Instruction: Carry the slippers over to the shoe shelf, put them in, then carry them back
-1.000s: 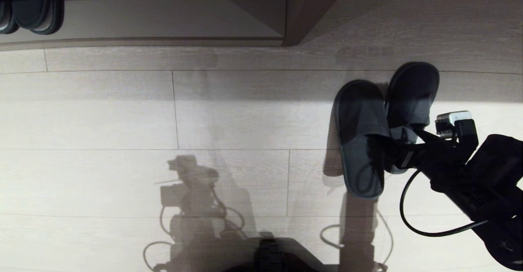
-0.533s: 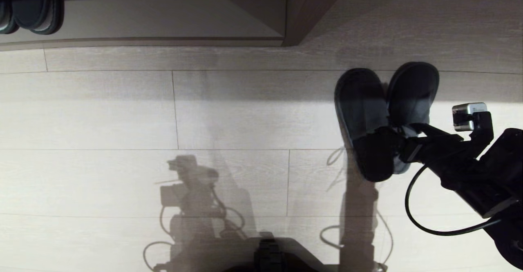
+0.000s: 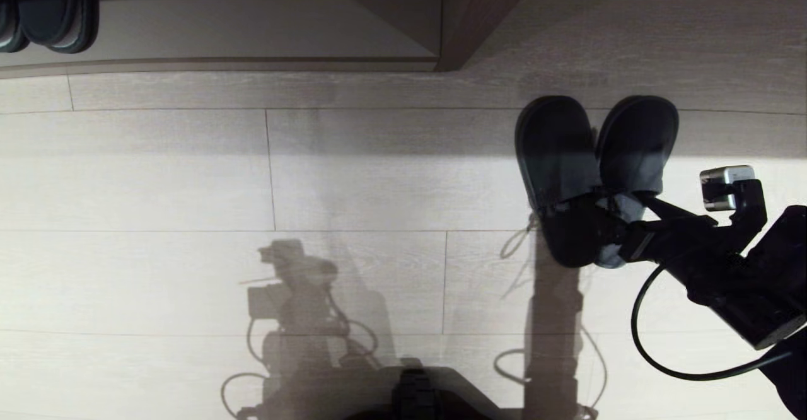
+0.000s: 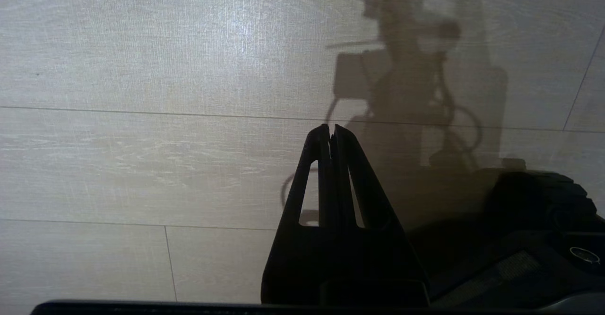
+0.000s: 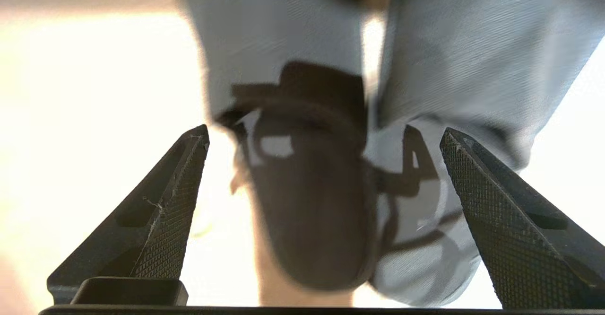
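Grey-blue fabric slippers [image 3: 596, 168] lie side by side on the floor [image 3: 353, 174], long axes running toward the shoe shelf [image 3: 252, 29], toes pointing at it. Just behind their heels, the right hand [image 3: 608, 234] stands spread wide, released, heels between its fingers [image 5: 165, 201].

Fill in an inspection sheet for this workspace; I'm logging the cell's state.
Surface: pale wood-plank floor, robot's shadow on it.
Job's things: slippers side by side on the floor, right of the shoe shelf; both heels flat.
Clutter: another dark pair at the shelf's left end.
Grippers: right gripper open, at the slippers' heels, holding nothing; left gripper shut, empty, over bare floor.
Cables: black cable looping off the right arm.
Surroundings: nothing seen.
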